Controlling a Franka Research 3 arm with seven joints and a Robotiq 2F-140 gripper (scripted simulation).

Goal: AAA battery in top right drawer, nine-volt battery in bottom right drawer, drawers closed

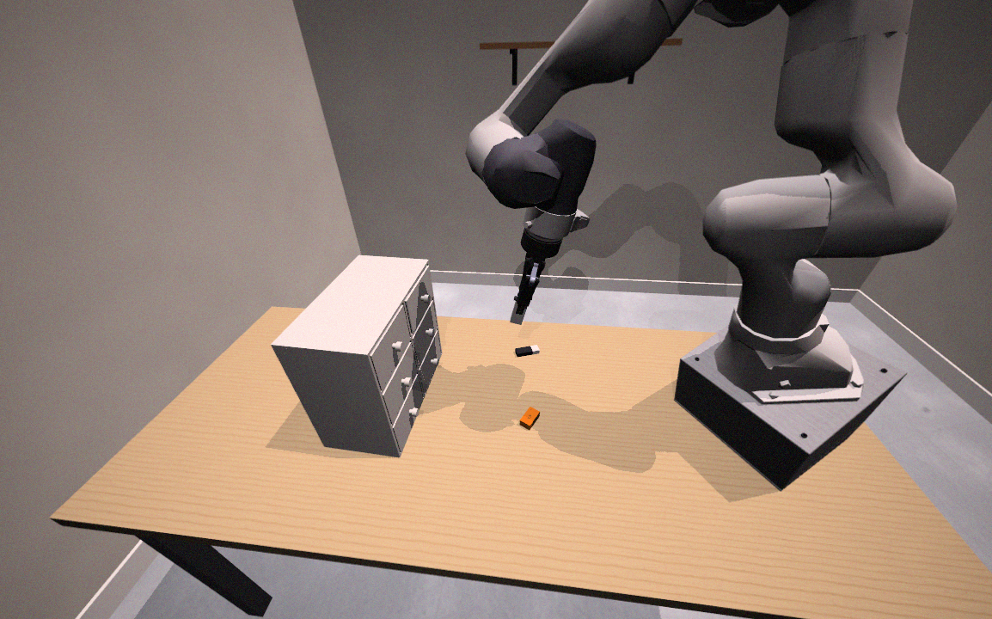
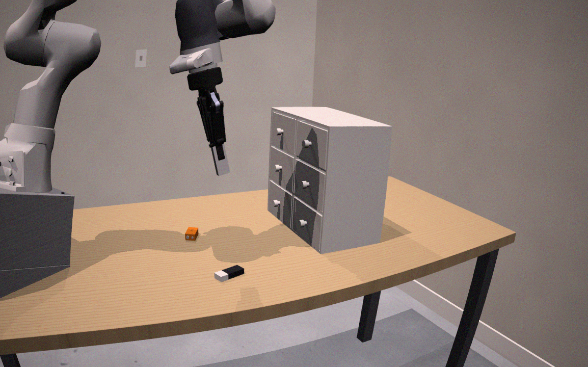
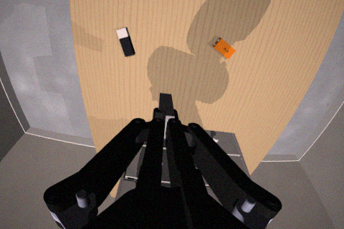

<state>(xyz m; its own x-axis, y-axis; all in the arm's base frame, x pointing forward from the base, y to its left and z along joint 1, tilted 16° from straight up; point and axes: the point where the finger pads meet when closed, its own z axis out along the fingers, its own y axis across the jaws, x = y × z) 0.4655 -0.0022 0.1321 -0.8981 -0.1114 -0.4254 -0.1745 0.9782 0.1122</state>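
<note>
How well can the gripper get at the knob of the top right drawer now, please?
Probably yes. The gripper, shut and empty, hangs in open air in front of the chest, about level with the middle row. Nothing stands between it and the top right drawer's knob; both small items lie lower, on the table.

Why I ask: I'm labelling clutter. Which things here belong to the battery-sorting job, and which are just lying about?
For the job:
- chest, all drawers shut
- orange nine-volt battery
- black-and-white block, probably the AAA battery, though it looks boxy
- tool, shut and empty, in the air in front of the chest

Not for the job:
- wall shelf
- wall plate
- pedestal
</note>
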